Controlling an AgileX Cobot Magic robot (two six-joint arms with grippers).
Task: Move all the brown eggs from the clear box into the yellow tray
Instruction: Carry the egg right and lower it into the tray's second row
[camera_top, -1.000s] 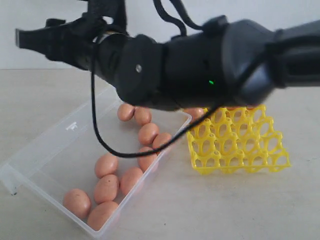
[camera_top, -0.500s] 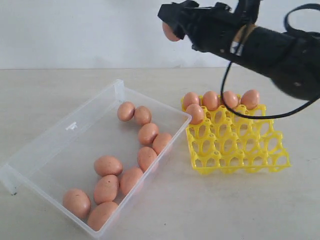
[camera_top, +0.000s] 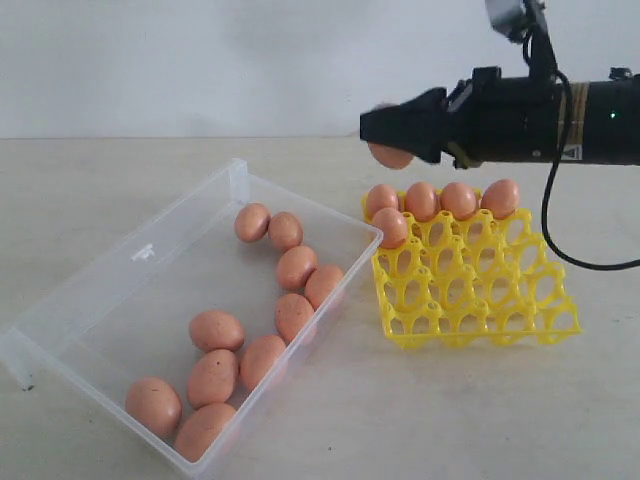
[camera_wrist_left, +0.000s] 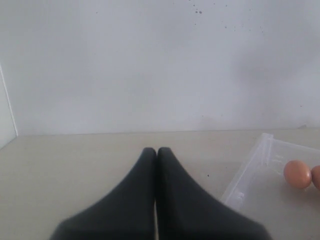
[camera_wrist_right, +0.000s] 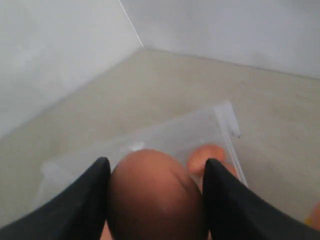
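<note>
Right gripper (camera_top: 392, 135) has come down from high at the top of the exterior view to just above the far left corner of the tray (camera_top: 480, 336). Earlier the arm blocked much of that view. Its jaws are clamped on one egg (camera_top: 386, 155), which fills the gap between them in the wrist view. Left gripper (camera_wrist_left: 156, 152) idle, tips pressed together, holding nothing, with a corner of the box (camera_top: 140, 300) off to one side of it.

Reading: carry nearly over, placing comes next. Five eggs (camera_top: 421, 200) already in the tray: four across the far row, one in the second row at the left end. Ten eggs (camera_top: 217, 330) left in the box, most lying along the wall nearest the tray.

Room: far row looks full, though that is hard to be sure of. The free cup beside the second-row egg seems the likely target. Neighbours sit close there, so the descent wants to be straight down between the pegs. Near rows all open. Box corner and tray sit just beside each other, so there is little slack for a low sideways swing.
</note>
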